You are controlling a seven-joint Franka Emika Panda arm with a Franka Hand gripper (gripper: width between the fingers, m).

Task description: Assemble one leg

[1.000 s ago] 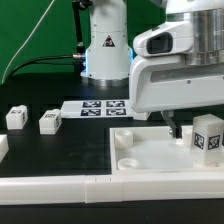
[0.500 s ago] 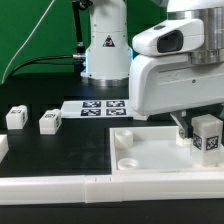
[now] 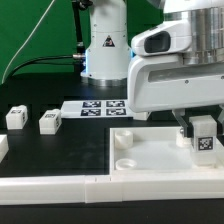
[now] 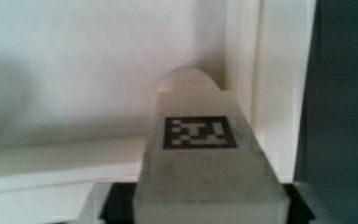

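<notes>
My gripper (image 3: pixel 198 130) is shut on a leg (image 3: pixel 205 136), a small white block with a black-and-white marker on its face. It holds the leg upright at the near right corner of the large white panel (image 3: pixel 155 155). In the wrist view the leg (image 4: pixel 202 140) fills the middle between my gripper (image 4: pixel 202 205) and its dark fingers, with the panel's surface (image 4: pixel 69 80) behind it. I cannot tell whether the leg touches the panel.
Two more legs (image 3: pixel 17 117) (image 3: pixel 50 121) lie on the black table at the exterior view's left. The marker board (image 3: pixel 100 107) lies behind the panel, in front of the robot base (image 3: pixel 105 50). A white rail (image 3: pixel 60 186) runs along the front. The panel has round sockets (image 3: pixel 128 161).
The gripper has closed on the leg. The leg has stayed in about the same place.
</notes>
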